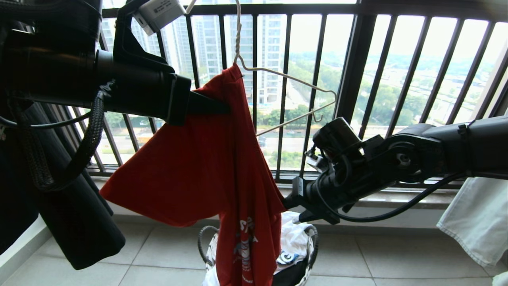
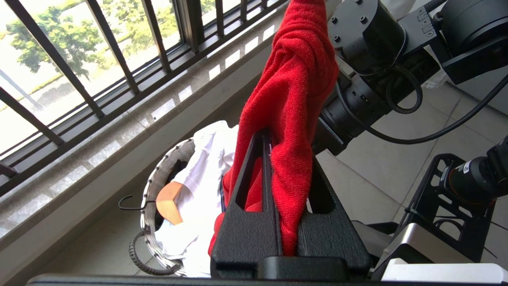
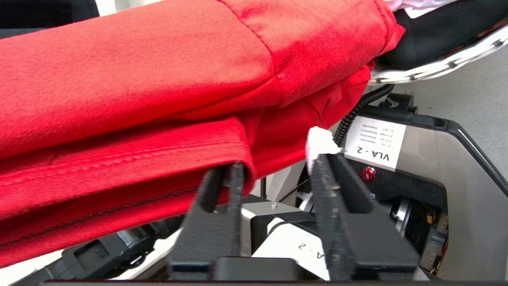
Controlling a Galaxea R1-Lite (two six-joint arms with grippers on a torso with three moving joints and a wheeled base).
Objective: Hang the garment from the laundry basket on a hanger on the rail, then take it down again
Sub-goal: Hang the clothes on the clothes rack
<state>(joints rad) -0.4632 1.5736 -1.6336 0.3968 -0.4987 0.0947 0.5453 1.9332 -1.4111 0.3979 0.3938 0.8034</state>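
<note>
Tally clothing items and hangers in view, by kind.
Red T-shirt: 1
White garments: 2 (in the laundry basket; hanging at right)
Wire hanger: 1
Wooden hanger: 1, in the basket
Total: 5

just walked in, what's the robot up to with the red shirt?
The left gripper is shut on the red T-shirt, holding it up at the cream wire hanger, whose one shoulder is inside the shirt's top. The right gripper sits at the shirt's right side, jaws part-way apart, with no grip visible. Below on the floor stands the laundry basket of white clothes.
</note>
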